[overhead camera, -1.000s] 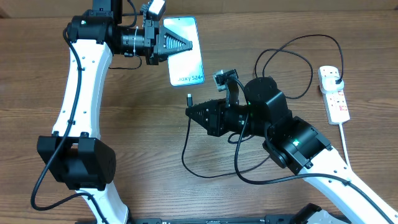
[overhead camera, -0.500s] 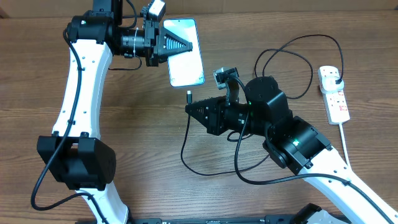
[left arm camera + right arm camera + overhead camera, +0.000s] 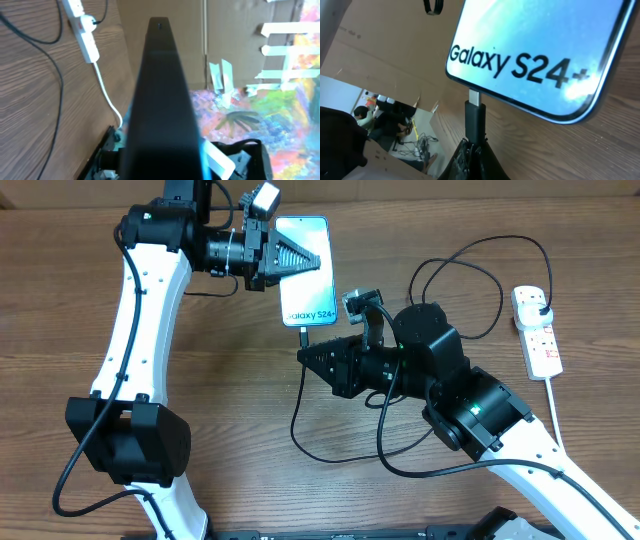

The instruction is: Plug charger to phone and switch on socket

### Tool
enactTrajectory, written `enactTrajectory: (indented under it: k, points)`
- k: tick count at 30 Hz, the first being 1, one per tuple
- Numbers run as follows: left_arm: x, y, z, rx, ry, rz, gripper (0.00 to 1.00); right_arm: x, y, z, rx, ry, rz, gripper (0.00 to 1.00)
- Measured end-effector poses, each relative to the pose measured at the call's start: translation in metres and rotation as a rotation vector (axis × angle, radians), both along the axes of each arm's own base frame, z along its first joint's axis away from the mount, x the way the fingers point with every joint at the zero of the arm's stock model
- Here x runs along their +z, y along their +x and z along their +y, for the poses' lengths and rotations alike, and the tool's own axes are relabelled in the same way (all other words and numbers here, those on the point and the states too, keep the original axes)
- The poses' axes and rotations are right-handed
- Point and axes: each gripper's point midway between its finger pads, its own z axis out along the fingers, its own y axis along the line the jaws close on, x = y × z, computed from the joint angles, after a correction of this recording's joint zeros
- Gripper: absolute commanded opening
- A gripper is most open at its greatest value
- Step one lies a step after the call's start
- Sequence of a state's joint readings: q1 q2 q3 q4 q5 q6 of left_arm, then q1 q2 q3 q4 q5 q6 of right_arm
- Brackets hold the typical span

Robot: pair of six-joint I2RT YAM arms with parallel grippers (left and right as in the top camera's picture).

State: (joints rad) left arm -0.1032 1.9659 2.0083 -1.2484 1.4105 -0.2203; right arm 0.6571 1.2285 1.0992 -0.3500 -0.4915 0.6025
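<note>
My left gripper (image 3: 312,258) is shut on the phone (image 3: 308,295) and holds it above the table, cyan screen up, "Galaxy S24+" end toward my right gripper (image 3: 301,357). That gripper is shut on the charger's black connector (image 3: 475,122). Its metal tip meets the phone's bottom edge (image 3: 520,107) left of the middle; whether it is in I cannot tell. The charger cable (image 3: 470,255) loops back to its black plug (image 3: 541,304), which sits in the white socket (image 3: 538,332) at the far right. In the left wrist view the phone's dark edge (image 3: 160,100) fills the middle and hides the jaws.
The socket's thick white cord (image 3: 553,405) runs toward the table's front right edge. A slack loop of black cable (image 3: 300,430) lies below my right gripper. The socket (image 3: 85,30) also shows far off in the left wrist view.
My left gripper has carried the phone right and toward the right gripper, bringing its bottom edge onto the connector tip. The right gripper has stayed in place.
</note>
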Motion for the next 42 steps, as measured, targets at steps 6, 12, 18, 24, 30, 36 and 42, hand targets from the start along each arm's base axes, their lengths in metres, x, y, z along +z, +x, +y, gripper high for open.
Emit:
enactTrajectory:
  k: [6,12,18,24,30,36,42]
  points:
    - [-0.008,0.001,0.001,0.013,0.044,-0.004,0.04,-0.001,0.001,-0.001,-0.005,-0.005,0.001,0.04]
    - [-0.01,0.002,0.002,0.015,0.055,-0.018,0.04,-0.002,0.001,-0.001,-0.009,-0.007,0.003,0.04]
    - [-0.01,0.003,0.004,0.021,0.058,-0.023,0.04,-0.011,0.0,-0.005,-0.023,-0.038,0.03,0.04]
    - [-0.01,0.004,0.007,0.028,0.058,-0.022,0.04,-0.012,0.0,-0.006,-0.027,-0.043,0.034,0.04]
    - [-0.011,0.003,0.008,0.028,0.06,-0.011,0.04,-0.012,0.001,-0.006,-0.032,-0.046,0.033,0.04]
    - [-0.011,0.002,0.008,0.025,0.06,-0.016,0.04,-0.012,0.001,-0.006,-0.032,-0.045,0.033,0.04]
    - [-0.006,0.0,0.007,0.011,0.029,-0.04,0.04,-0.012,0.001,-0.006,-0.034,-0.046,0.033,0.04]
